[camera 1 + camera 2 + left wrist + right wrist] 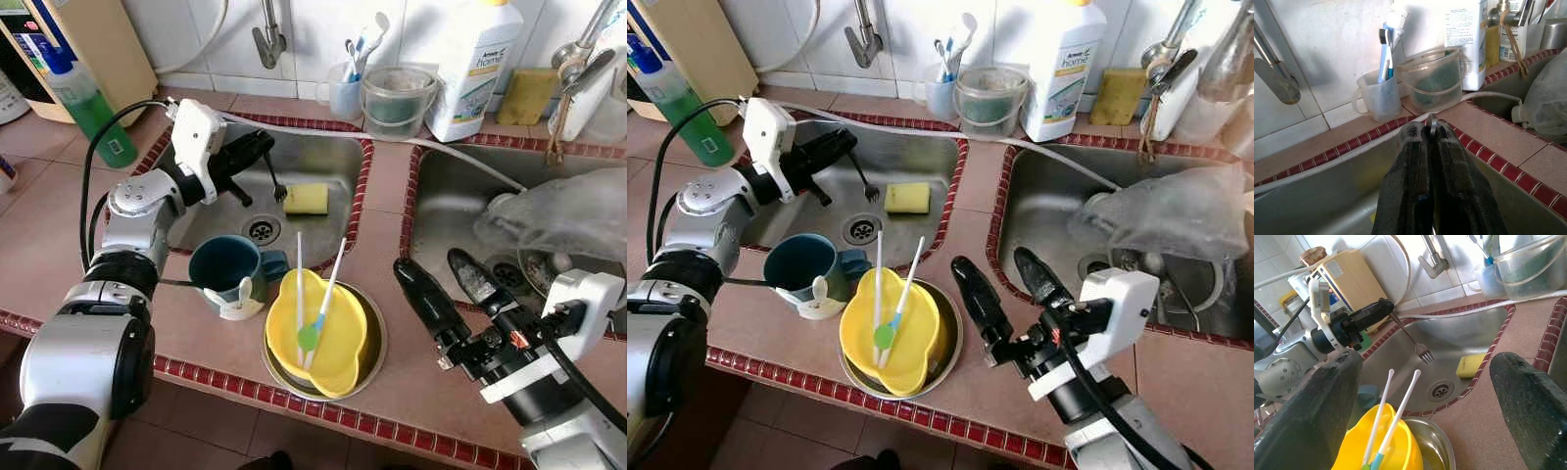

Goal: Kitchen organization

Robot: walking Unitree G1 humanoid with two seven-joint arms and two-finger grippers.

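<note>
Jaws of the left gripper [257,149] clamped on a fork [275,179] held over the left sink [338,162], tines down near a yellow sponge [307,199], right gripper [446,279] jaws apart above the table [387,181], beside a yellow bowl [315,333].

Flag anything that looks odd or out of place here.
A plastic bag lies slumped in the right sink, partly over a pan. A white hose trails across the counter between the sinks. The left gripper holds a fork.
</note>
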